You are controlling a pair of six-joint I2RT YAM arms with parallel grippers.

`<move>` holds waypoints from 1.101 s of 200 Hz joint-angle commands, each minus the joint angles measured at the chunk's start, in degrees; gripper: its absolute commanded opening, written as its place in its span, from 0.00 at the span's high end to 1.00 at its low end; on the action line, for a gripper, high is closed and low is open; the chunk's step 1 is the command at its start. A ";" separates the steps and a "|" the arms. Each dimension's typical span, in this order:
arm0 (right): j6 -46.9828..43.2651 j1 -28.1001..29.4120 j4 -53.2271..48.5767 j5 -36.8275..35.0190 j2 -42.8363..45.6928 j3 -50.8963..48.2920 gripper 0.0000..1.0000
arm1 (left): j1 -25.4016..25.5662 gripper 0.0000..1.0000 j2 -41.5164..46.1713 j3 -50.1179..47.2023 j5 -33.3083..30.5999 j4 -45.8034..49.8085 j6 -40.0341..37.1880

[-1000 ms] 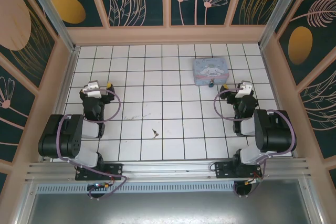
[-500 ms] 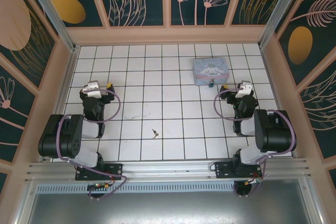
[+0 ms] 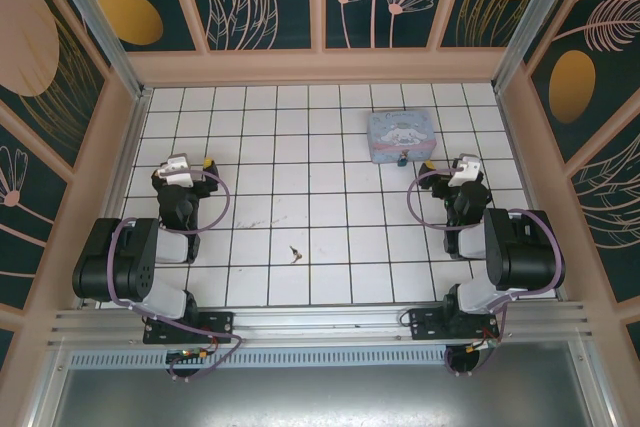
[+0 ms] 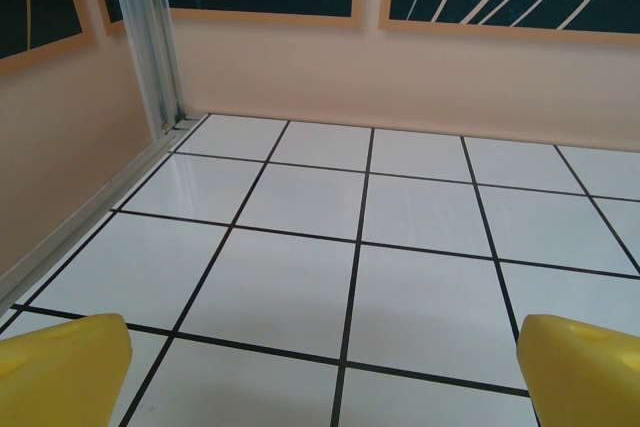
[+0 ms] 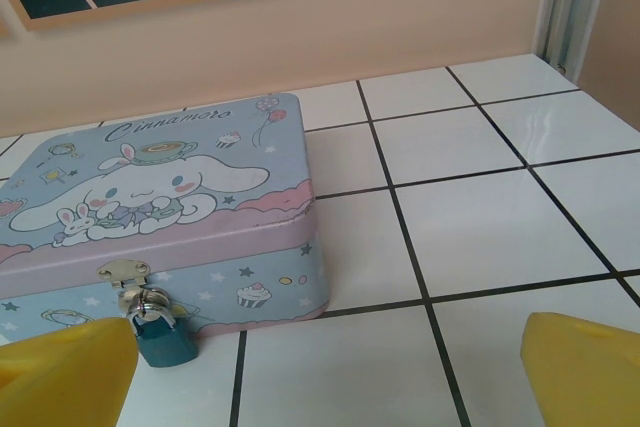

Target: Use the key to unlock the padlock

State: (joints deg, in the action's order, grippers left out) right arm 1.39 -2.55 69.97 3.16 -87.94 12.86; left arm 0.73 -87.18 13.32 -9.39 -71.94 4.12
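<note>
The tiny padlock with the dark teal-blue body and thin silver loop hangs from a small gold clasp on the front of the pastel blue and pink tin box. It hangs there to keep the lid shut. In the top view the box sits far back on the white tiled table, on the right side.

The tiny thin dark brass key lies flat on a tile near the front, between the two arms and a bit nearer the left one. It is well apart from the padlock. Nothing touches it.

The right gripper points at the box, with the padlock just in front of its left yellow fingertip. Its fingers stand wide apart and hold nothing. The left gripper points at bare tiles and the back wall, fingers wide apart too, with nothing between them. I think the work has not started, and the key must be picked up first.

Curly writing on the lid seems to say "Cinnamoroll", above a white cartoon puppy. I cannot read any words on the padlock.
</note>
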 commanded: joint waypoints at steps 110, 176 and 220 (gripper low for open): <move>0.69 0.11 -17.39 -3.55 4.54 9.24 0.01 | -0.29 0.01 4.43 5.13 2.05 11.00 0.11; 23.66 -4.59 -47.92 -7.25 6.17 29.53 0.01 | -0.27 0.01 12.96 12.67 2.63 28.85 3.62; 25.55 -8.30 -63.28 10.41 -11.98 52.84 0.01 | -0.21 0.01 18.04 19.89 6.47 37.62 14.34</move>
State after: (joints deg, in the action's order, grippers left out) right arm 23.00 -9.78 20.53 3.20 -91.20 56.18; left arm 0.73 -71.75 29.63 -5.74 -41.12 10.66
